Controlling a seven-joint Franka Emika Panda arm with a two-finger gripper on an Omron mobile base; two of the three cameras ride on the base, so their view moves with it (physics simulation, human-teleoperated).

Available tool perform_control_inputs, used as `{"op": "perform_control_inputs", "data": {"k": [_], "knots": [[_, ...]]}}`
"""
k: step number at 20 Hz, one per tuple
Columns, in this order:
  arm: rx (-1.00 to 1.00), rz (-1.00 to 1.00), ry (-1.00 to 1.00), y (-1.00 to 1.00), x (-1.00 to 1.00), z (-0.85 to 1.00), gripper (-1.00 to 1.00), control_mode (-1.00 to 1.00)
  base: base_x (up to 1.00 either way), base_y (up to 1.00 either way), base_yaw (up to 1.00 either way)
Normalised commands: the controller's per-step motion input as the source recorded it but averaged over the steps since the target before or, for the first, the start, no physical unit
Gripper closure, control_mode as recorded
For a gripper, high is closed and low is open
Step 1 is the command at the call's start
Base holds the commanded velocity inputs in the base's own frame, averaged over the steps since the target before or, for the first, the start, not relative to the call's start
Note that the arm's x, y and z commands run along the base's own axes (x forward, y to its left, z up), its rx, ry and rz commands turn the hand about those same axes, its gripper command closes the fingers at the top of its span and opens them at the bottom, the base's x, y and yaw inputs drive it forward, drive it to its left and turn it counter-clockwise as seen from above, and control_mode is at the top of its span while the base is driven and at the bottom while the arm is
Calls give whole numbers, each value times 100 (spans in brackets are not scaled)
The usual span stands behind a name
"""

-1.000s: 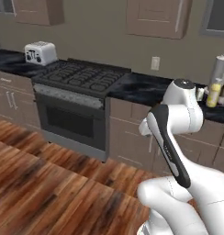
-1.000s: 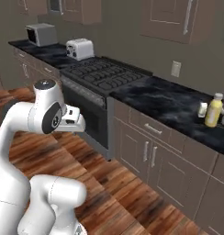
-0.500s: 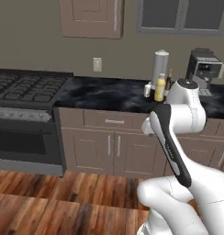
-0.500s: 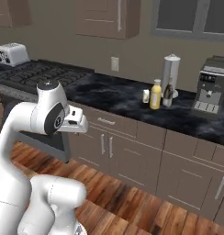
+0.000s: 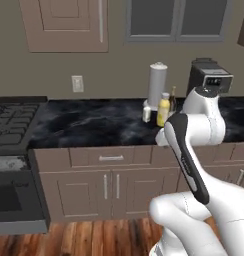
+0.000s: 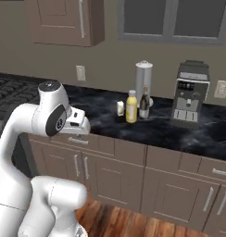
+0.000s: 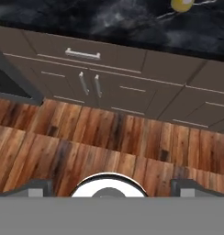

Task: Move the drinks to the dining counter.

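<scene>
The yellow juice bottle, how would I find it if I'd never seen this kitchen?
Look at the black marble worktop under the window, left of the coffee machine. In front of the tall grey paper-towel roll stands a small group of drinks. The yellow juice bottle is in the middle: bright yellow with a pale cap, between a small white carton and a dark wine bottle.

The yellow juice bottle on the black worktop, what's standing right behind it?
Behind the yellow juice bottle stands the tall grey paper-towel cylinder, with the dark wine bottle beside it. The bottles cover only part of the cylinder's base, which stands on the black worktop.
</scene>
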Motion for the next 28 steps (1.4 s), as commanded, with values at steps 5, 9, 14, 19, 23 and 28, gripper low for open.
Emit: {"op": "perform_control_inputs", "data": {"k": [5,9,14,19,23,28], "knots": [[0,0,0,0,0,0,-100,100,100,11,-23],[0,0,0,0,0,0,-100,100,100,1,-22],[0,0,0,0,0,0,-100,100,94,7,-23],[0,0,0,0,0,0,-100,100,90,20,-20],[0,0,0,0,0,0,-100,100,80,8,-26],[0,0,0,0,0,0,-100,100,65,0,-32]]}}
